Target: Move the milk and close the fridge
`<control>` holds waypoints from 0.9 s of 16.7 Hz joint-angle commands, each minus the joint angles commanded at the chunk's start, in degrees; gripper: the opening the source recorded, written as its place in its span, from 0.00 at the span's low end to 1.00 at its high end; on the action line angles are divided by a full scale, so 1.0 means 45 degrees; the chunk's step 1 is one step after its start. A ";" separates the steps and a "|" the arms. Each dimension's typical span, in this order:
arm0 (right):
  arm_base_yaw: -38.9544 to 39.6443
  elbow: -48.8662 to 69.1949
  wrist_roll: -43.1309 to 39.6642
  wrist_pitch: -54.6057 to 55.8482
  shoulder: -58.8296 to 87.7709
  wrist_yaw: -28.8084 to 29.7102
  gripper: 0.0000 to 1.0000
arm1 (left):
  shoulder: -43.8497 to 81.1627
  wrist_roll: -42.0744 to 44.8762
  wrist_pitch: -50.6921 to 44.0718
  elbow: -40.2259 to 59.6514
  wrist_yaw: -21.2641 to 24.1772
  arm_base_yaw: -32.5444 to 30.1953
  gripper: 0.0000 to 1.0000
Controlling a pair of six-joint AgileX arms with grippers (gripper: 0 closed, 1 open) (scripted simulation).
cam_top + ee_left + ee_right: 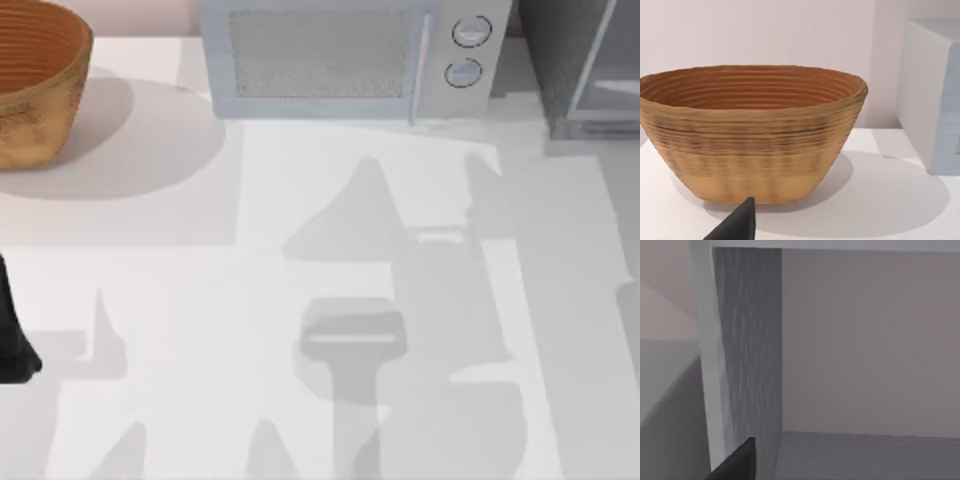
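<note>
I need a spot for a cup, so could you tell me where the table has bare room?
The white table is bare in front of the white microwave and right of the woven wooden basket. The back edge is crowded, with the grey fridge at far right.

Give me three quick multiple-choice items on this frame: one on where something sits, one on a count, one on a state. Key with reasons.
1. Where does the woven basket sit in the top view?
A. Far left corner of the table
B. Far right corner
C. Near edge, centre

2. How many round knobs does the white microwave show?
A. One
B. Two
C. Four

3. How does the basket stand in the left wrist view?
A. Tipped on its side
B. Upside down
C. Upright, mouth up, nothing visible inside

Key: 1 A, the basket is at the top view's far left, left of the microwave. 2 B, two knobs are stacked on its right panel. 3 C, the ribbed inner wall shows through the open mouth, with nothing visible against it.
</note>
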 joint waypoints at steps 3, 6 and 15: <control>0.0127 -0.2617 -0.0051 -0.1817 -0.4101 0.0667 1.00 | 0.0000 0.0000 0.0000 0.0000 0.0000 0.0000 1.00; 0.0110 -0.4402 -0.0122 -0.3126 -0.7784 0.1122 1.00 | 0.0000 0.0000 0.0000 0.0000 0.0000 0.0000 1.00; 0.1181 -0.8438 -0.0042 -0.7441 -1.7122 0.0397 1.00 | 0.0000 0.0000 0.0000 0.0000 0.0000 0.0000 1.00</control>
